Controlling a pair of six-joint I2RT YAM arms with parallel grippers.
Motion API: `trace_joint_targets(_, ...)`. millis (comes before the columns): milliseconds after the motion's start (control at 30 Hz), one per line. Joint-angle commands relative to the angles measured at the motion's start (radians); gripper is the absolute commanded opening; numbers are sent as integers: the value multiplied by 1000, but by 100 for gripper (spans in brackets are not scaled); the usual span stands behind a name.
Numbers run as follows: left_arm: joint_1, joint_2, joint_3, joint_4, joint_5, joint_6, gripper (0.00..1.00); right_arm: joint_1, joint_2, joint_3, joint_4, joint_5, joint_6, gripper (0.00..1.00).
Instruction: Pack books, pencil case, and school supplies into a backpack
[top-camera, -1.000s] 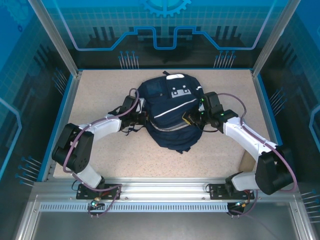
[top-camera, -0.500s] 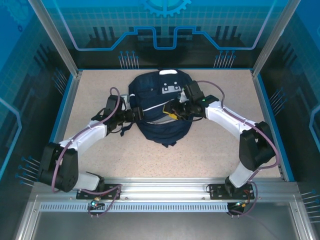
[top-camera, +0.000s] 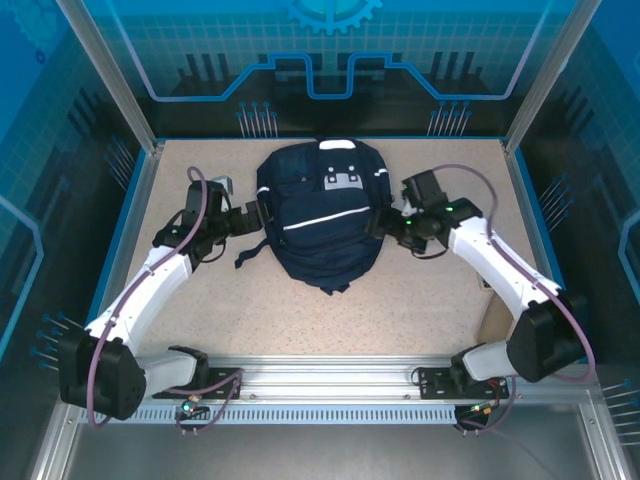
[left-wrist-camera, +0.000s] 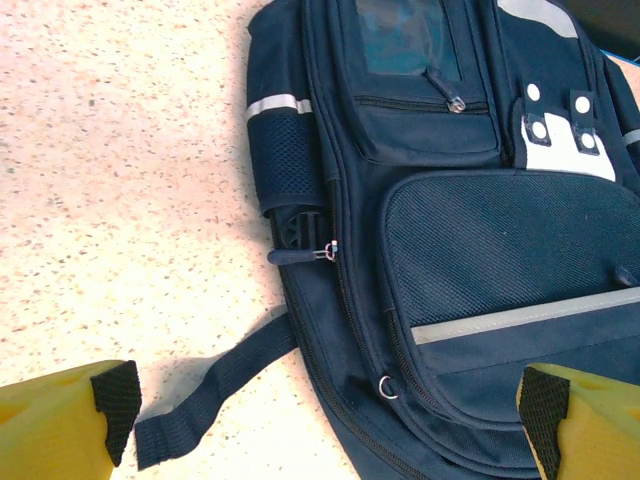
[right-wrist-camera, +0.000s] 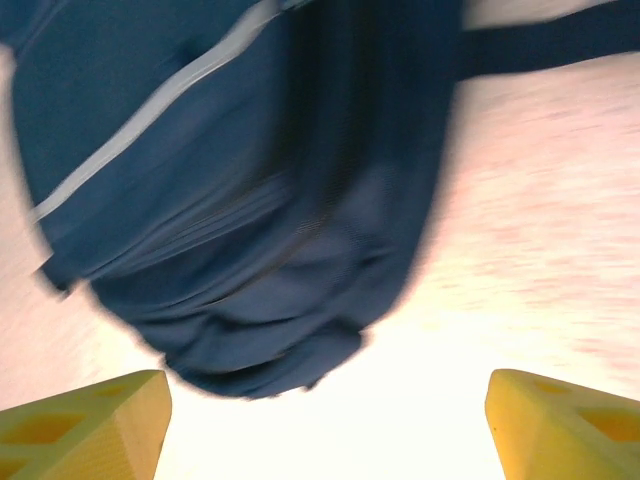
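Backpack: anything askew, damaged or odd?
Nothing damaged or spilled. The backpack lies flat, front up, on the table. One loose strap trails from it onto the table on the left arm's side. The left gripper and right gripper flank it, open, holding nothing.

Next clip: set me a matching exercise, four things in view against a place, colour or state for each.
Things:
1 backpack
2 left gripper
3 right gripper
4 strap

Descriptions:
A open, to the right of the backpack
B lying loose on the table
C navy with pale stripes
D open, to the left of the backpack

Pairs: 1-C, 2-D, 3-A, 4-B
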Motion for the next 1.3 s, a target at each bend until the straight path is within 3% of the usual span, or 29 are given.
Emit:
trace_joint_targets(0, 10, -43, 16, -59, -12, -16, 99, -90, -24, -63, -137, 242, -62, 86)
trace_joint_targets(367, 12, -58, -13, -67, -20, 11, 99, -395, 25, -170, -144, 320, -90, 95)
trace_joint_targets(800, 18, -67, -28, -58, -17, 29, 99, -754, -124, -354, -79, 177, -111, 97)
trace_joint_targets(1033, 18, -67, -28, -58, -16, 29, 99, -860, -103, -399, -42, 121, -117, 97)
trace_joint_targets(1267, 18, -69, -36, -57, -12, 22, 99, -867, -66, -425, -3, 90, -136, 97)
